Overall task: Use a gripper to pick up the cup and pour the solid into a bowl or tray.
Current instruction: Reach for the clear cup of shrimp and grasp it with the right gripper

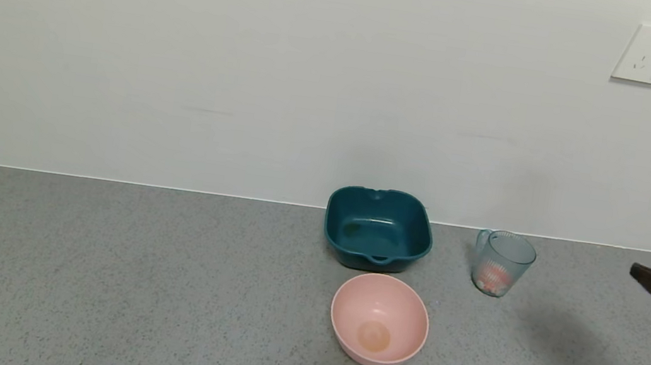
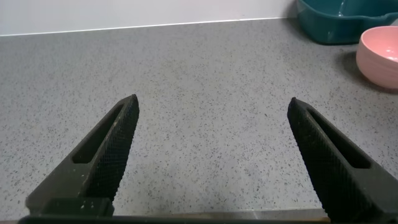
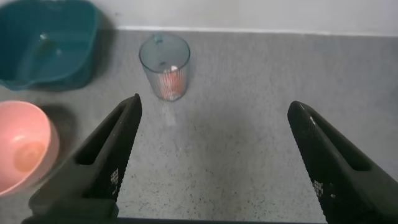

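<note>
The blue-green ribbed cup (image 1: 502, 263) stands upright on the grey counter near the wall, its handle toward the dark teal dish (image 1: 375, 250) to its left. The orange-red and white solid (image 1: 494, 276) lies in the bottom of the cup. My right gripper (image 1: 643, 278) is open and empty at the far right, apart from the cup. In the right wrist view the cup (image 3: 164, 65) and solid (image 3: 169, 84) sit beyond the open right gripper (image 3: 214, 104). My left gripper (image 2: 212, 101) is open and empty over bare counter; it is out of the head view.
A round pink bowl (image 1: 376, 342) stands just in front of the teal dish. The wall rises directly behind the dish and cup, with a socket (image 1: 648, 54) high on the right. The grey counter (image 1: 127, 282) stretches away left of the bowls.
</note>
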`<action>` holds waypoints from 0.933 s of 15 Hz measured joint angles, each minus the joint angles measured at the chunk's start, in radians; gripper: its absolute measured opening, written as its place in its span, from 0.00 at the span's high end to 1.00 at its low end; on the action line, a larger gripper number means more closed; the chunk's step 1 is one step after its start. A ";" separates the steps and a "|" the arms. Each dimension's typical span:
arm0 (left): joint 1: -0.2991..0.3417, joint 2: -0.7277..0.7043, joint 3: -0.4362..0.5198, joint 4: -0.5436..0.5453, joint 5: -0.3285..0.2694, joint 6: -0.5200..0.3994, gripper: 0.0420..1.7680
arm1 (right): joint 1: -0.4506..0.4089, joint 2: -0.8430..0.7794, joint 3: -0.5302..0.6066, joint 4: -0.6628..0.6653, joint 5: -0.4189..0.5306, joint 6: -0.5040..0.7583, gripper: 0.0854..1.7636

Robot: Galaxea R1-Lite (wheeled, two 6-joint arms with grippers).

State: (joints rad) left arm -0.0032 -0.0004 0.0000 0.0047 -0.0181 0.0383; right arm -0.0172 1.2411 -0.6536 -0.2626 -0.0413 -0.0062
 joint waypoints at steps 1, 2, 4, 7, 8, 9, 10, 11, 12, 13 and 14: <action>0.000 0.000 0.000 0.000 0.000 0.000 0.03 | 0.002 0.052 0.034 -0.064 0.000 -0.001 0.03; 0.000 0.000 0.000 0.000 0.001 0.000 0.03 | 0.005 0.107 0.077 -0.140 0.000 0.000 0.03; 0.000 0.000 0.000 0.000 0.001 0.000 0.03 | 0.011 0.211 0.145 -0.297 0.001 0.000 0.03; 0.000 0.000 0.000 0.000 0.000 0.000 0.03 | 0.016 0.373 0.224 -0.508 0.012 0.003 0.03; 0.000 0.000 0.000 0.000 0.000 0.000 0.03 | 0.016 0.419 0.236 -0.549 0.015 0.003 0.03; 0.000 0.000 0.000 0.000 0.000 0.000 0.03 | 0.017 0.466 0.245 -0.588 0.017 0.003 0.03; 0.000 0.000 0.000 0.000 0.000 0.000 0.03 | 0.018 0.513 0.249 -0.627 0.020 0.003 0.03; 0.000 0.000 0.000 0.000 0.000 0.000 0.03 | 0.019 0.559 0.251 -0.674 0.024 0.004 0.03; 0.000 0.000 0.000 0.000 0.000 0.000 0.03 | 0.023 0.610 0.251 -0.730 0.027 0.004 0.03; 0.000 0.000 0.000 0.000 0.000 0.000 0.03 | 0.028 0.656 0.249 -0.787 0.029 0.004 0.03; 0.000 0.000 0.000 0.000 0.000 0.000 0.03 | 0.037 0.704 0.246 -0.853 0.030 0.004 0.03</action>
State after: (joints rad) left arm -0.0032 -0.0004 0.0000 0.0047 -0.0181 0.0383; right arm 0.0200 1.9455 -0.4079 -1.1151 -0.0109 -0.0017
